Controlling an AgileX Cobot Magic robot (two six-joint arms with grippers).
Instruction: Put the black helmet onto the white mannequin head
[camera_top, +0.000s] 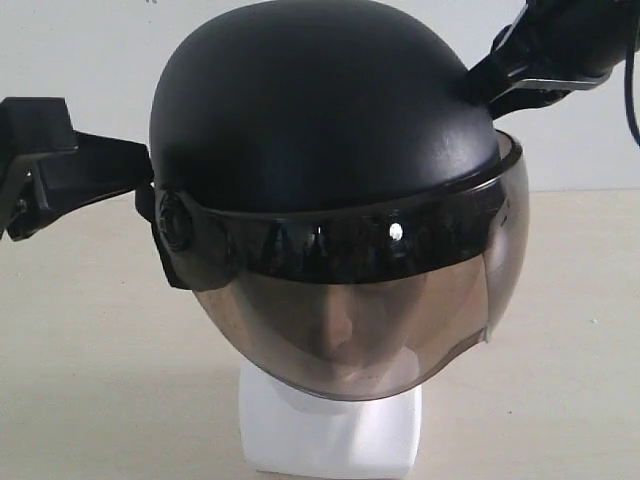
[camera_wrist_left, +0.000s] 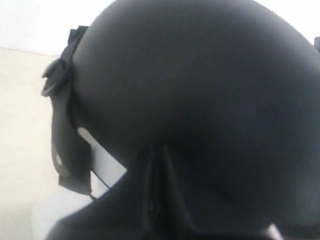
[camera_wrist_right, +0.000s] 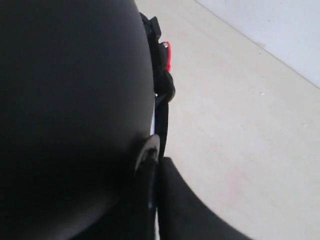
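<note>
**Over the head but not yet square: the helmet is tilted on the mannequin, an arm at each side**

The black helmet fills the middle of the exterior view. Its tinted visor hangs down over the face of the white mannequin head, whose nose and mouth show dimly through it. Only the blocky neck base stands clear, at the bottom centre on the pale table.

The left gripper reaches in from the left edge of the frame and meets the shell just by the round visor pivot. The right gripper comes down from the upper right corner and touches the dome above the visor's top edge.

In the left wrist view the shell takes up nearly the whole picture. Two dark fingers lie close together against it, but whether they pinch anything I cannot tell.

The right wrist view likewise shows dark fingers at the helmet's rim, near a small red tab; their grip cannot be told either.
</note>
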